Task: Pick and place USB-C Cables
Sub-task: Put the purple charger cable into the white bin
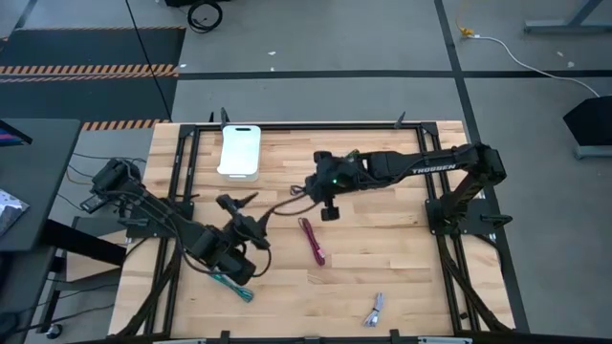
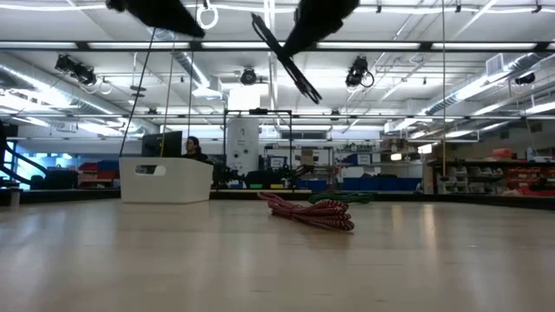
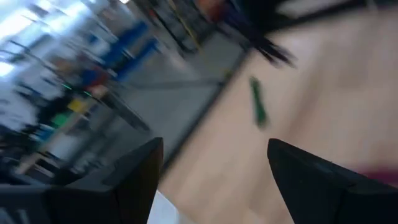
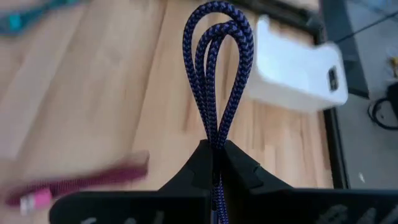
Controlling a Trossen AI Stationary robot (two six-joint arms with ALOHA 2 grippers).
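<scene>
1 purple cable [image 4: 217, 74], right gripper [image 4: 214, 152] clamped

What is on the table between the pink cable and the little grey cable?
Nothing: in the high view, only bare wood lies between the magenta cable and the lilac-grey cable on the table.

Both arms are matte black and built of jointed segments. The right arm [image 1: 421, 167] carries white "TROSSEN" lettering along its forearm and a small green light near the wrist. Loose black wires trail around the left arm [image 1: 163, 220]. Each claw ends in two flat, dark, wedge-shaped fingers [image 3: 134, 180].
</scene>
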